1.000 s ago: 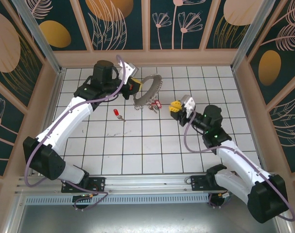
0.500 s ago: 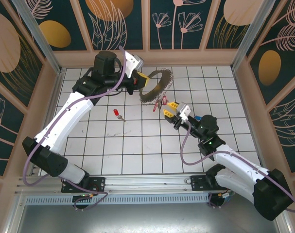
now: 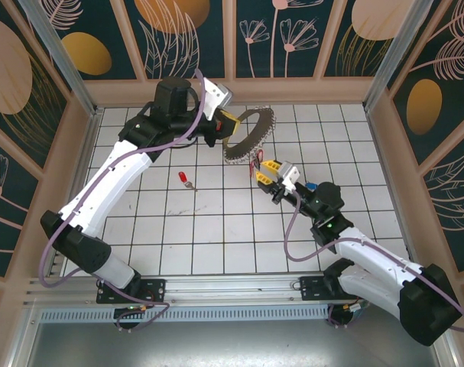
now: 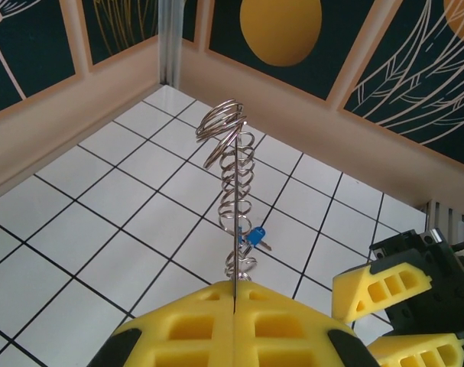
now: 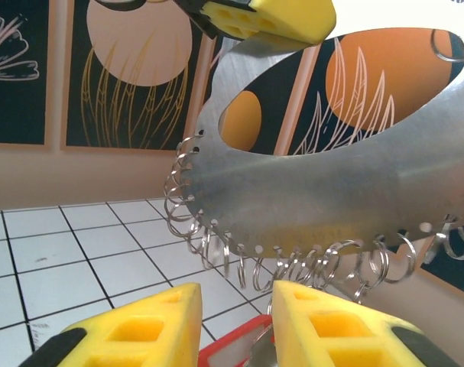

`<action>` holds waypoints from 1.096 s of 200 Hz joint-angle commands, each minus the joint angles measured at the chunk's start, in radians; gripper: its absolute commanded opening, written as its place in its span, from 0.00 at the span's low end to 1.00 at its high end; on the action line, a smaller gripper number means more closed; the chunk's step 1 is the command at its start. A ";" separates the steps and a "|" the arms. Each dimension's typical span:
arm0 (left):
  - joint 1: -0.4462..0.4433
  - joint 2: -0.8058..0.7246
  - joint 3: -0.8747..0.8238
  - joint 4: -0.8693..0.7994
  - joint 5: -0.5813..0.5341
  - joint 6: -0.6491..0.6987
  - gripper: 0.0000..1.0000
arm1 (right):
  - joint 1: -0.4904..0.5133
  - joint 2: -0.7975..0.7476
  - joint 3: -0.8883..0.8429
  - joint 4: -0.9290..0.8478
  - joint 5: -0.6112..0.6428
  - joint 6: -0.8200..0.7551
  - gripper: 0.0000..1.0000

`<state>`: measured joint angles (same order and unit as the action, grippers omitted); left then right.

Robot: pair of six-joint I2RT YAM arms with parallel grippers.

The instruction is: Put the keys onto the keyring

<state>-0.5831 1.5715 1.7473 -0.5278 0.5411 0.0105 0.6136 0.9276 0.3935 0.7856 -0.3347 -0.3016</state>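
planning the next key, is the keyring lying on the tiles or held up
Held up: the left gripper is shut on the keyring, which hangs clear of the tiles.

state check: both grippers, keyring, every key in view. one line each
left gripper: shut on the keyring's edge
keyring: held up off the tiles, tilted
right gripper: jaws partly open, close under the keyring's small rings
red key: just beyond the right gripper's fingertips, not gripped
loose red key: lying on the tiles, untouched
blue key: lying on the tiles
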 commanded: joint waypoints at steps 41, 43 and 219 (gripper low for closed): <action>-0.024 -0.047 -0.008 0.065 0.059 -0.006 0.00 | 0.100 -0.041 -0.052 0.105 0.138 -0.021 0.24; -0.025 -0.048 -0.009 0.064 0.060 -0.005 0.00 | 0.102 -0.039 -0.053 0.106 0.143 -0.024 0.23; -0.026 -0.073 -0.022 0.007 0.176 0.026 0.00 | 0.109 0.017 -0.097 0.188 0.196 -0.027 0.17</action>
<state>-0.6044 1.5360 1.7332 -0.5293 0.6697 0.0174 0.7200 0.9657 0.2878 0.9043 -0.1097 -0.3519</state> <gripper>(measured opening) 0.059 0.168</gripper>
